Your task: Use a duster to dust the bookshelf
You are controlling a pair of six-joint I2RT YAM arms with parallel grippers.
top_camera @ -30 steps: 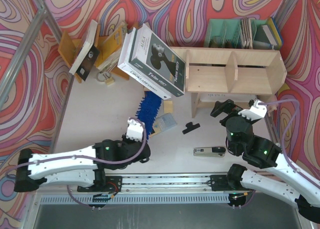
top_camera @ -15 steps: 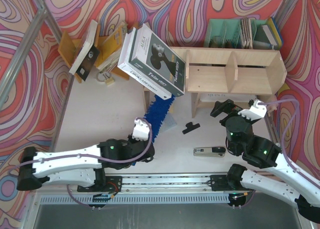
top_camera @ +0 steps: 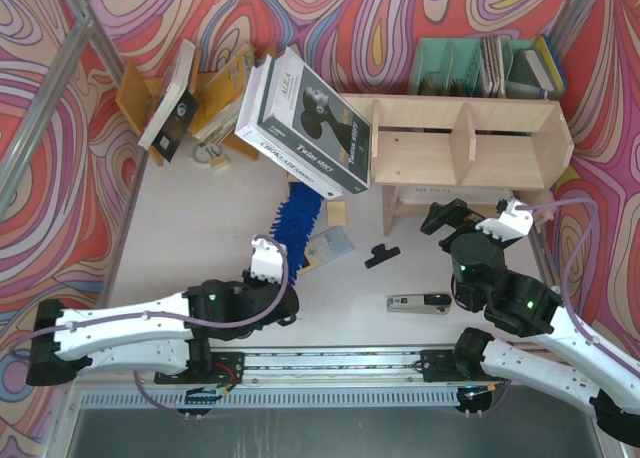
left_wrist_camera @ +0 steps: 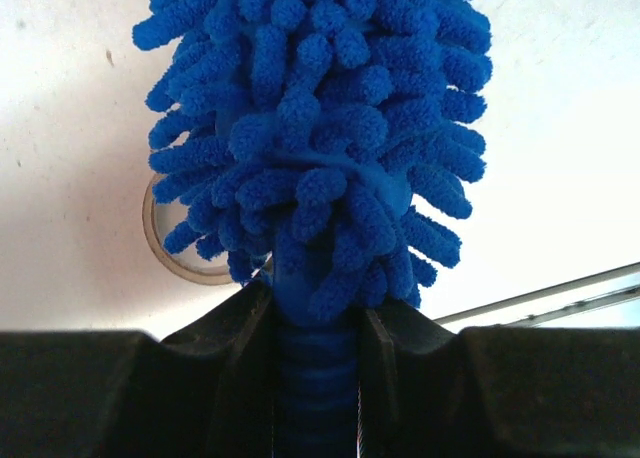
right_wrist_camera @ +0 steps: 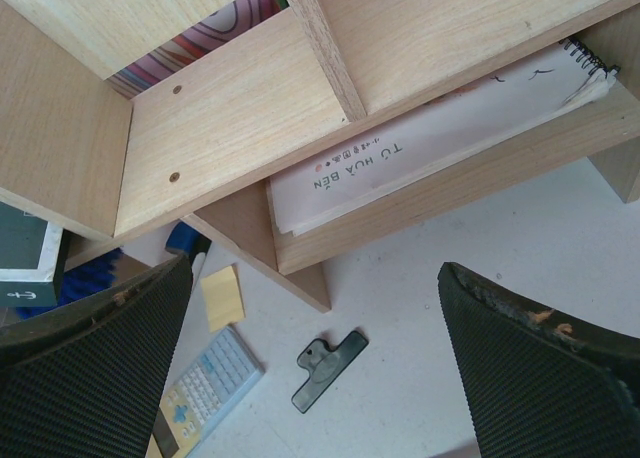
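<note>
Left arm lies low, stretched across the near table, wrist turned toward twelve o'clock. The left gripper (left_wrist_camera: 318, 323) is clamped on the handle of the duster (top_camera: 300, 216), its blue head reaching toward one o'clock beneath the boxed book (top_camera: 310, 118) leaning at the bookshelf (top_camera: 470, 148) left end. At the shelf's six o'clock the right gripper (top_camera: 445, 218) hangs wide open, empty.

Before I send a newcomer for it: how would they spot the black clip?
Find the plywood bookshelf at the back right. On the table in front of it, between the blue duster and the right gripper, lies the black clip. It alone is small, flat and all black; the calculator beside it is pale.
</note>
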